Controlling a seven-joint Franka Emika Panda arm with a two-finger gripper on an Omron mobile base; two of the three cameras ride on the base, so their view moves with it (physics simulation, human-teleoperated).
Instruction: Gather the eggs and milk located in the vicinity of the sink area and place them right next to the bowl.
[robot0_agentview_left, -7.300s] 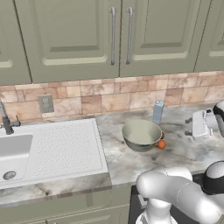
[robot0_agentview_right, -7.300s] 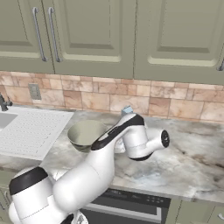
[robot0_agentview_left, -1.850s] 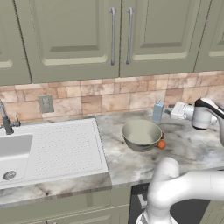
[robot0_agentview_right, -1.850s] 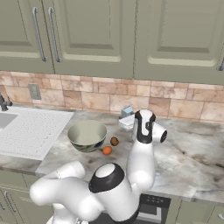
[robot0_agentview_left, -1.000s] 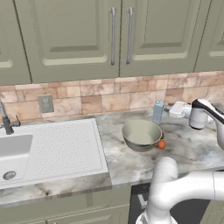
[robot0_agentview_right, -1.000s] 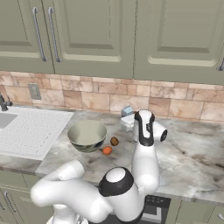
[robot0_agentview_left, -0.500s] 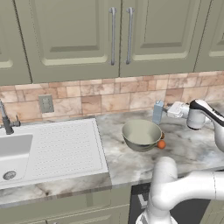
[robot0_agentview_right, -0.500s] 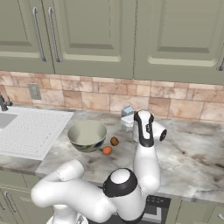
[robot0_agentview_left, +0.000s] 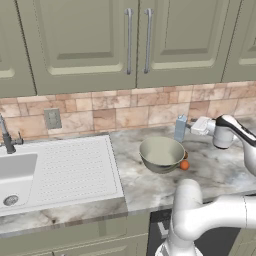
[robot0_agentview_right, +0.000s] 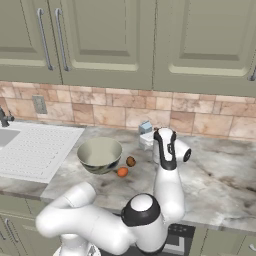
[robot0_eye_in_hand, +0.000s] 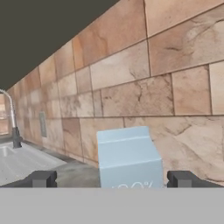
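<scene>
Hand (robot0_eye_in_hand: 112, 179): fingers spread apart, flanking the milk (robot0_eye_in_hand: 127, 157) without yet touching it. Milk: standing upright on the worktop (robot0_agentview_right: 220, 170) at the tiled wall, at 2 o'clock from the bowl (robot0_agentview_left: 161, 154). Carton probably light, thin-walled, crushable; taking it mid-body across flat sides is looking safest. Eggs (robot0_agentview_right: 131, 161) (robot0_agentview_right: 122, 172): lying just beside the bowl at 4 o'clock. Sink area (robot0_agentview_left: 60, 165): sitting well apart at 9 o'clock.

Grey-green cabinet doors (robot0_agentview_left: 80, 42) with slim metal handles (robot0_agentview_left: 129, 40) hang above a backsplash (robot0_agentview_right: 115, 114) of tan and pink stone tiles. A grey wall socket (robot0_agentview_left: 52, 119) sits in the tiles. The marbled worktop (robot0_agentview_right: 220, 175) runs below, over more grey-green cupboard fronts (robot0_agentview_left: 65, 242). Light is even.
</scene>
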